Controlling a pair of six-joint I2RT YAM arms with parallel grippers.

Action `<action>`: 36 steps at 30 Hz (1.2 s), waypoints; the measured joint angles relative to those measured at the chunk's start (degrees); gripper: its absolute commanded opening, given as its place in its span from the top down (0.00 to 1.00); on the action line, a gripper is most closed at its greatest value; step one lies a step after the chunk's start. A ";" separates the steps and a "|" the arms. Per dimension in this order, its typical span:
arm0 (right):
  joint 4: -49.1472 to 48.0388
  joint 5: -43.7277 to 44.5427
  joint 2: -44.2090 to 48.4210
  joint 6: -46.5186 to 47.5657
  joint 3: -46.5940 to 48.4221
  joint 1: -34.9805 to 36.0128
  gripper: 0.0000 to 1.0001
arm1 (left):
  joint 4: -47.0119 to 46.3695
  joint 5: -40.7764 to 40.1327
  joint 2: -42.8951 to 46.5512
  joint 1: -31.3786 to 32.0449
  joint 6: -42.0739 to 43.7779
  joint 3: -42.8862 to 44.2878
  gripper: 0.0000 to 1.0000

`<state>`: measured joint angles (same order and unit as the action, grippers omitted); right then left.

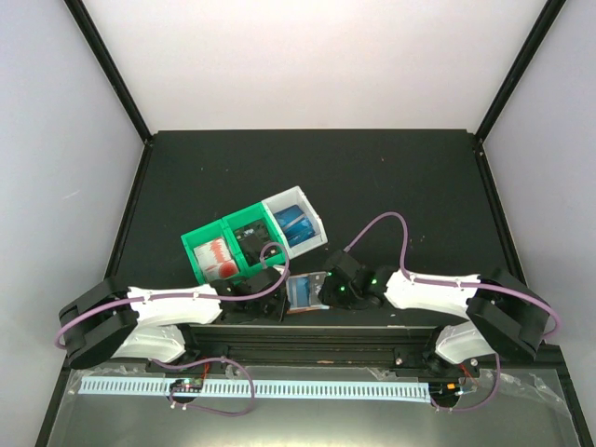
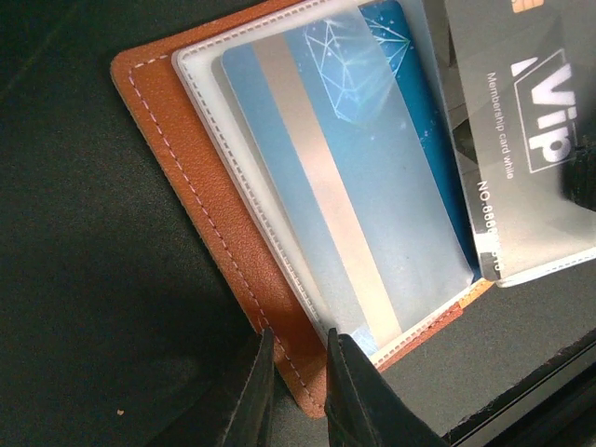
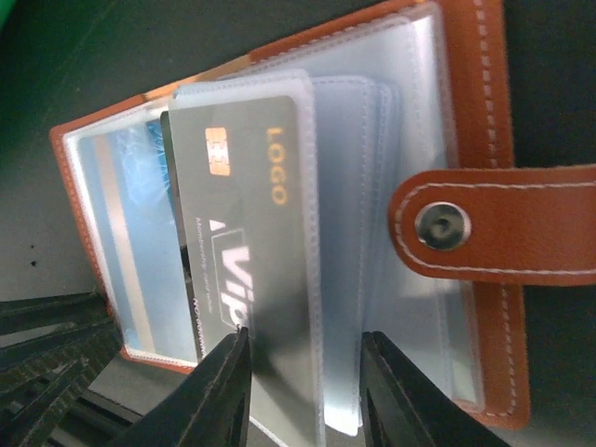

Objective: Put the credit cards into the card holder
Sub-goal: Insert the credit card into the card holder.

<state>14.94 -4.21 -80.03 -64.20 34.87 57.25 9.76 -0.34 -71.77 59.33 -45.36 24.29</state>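
Observation:
The brown leather card holder (image 1: 304,291) lies open at the near table edge between my grippers. In the left wrist view its leather cover (image 2: 196,186) carries a clear pocket with a blue card (image 2: 372,186) inside. My left gripper (image 2: 300,391) is open at the holder's near corner. In the right wrist view a black VIP card (image 3: 251,214) sits in a clear sleeve next to the blue card (image 3: 140,261). My right gripper (image 3: 303,391) is open, its fingers astride the sleeves' lower edge, the left finger touching the black card.
Behind the holder stand two green bins, one with a red-and-white card (image 1: 216,253) and one with a black card (image 1: 250,233), and a white bin (image 1: 312,207) with blue cards. The holder's snap tab (image 3: 494,223) lies over the right-hand sleeves. The table's front rail runs just below.

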 measured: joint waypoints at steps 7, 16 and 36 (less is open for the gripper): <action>-4.07 -1.77 0.00 0.00 -1.03 -0.02 0.64 | 0.00 0.04 0.02 0.00 0.26 0.00 0.82; -8.61 -4.31 0.90 0.90 -1.44 0.00 0.52 | 0.00 0.17 0.02 0.00 0.33 0.00 0.82; -17.05 -9.44 1.88 1.07 -2.80 0.00 0.50 | 0.83 0.33 1.64 0.00 0.28 0.00 0.78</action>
<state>-2.11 -13.65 -78.15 -63.13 32.08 57.25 10.59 -0.01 -70.13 59.33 -45.08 24.29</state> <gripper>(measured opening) 0.499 0.210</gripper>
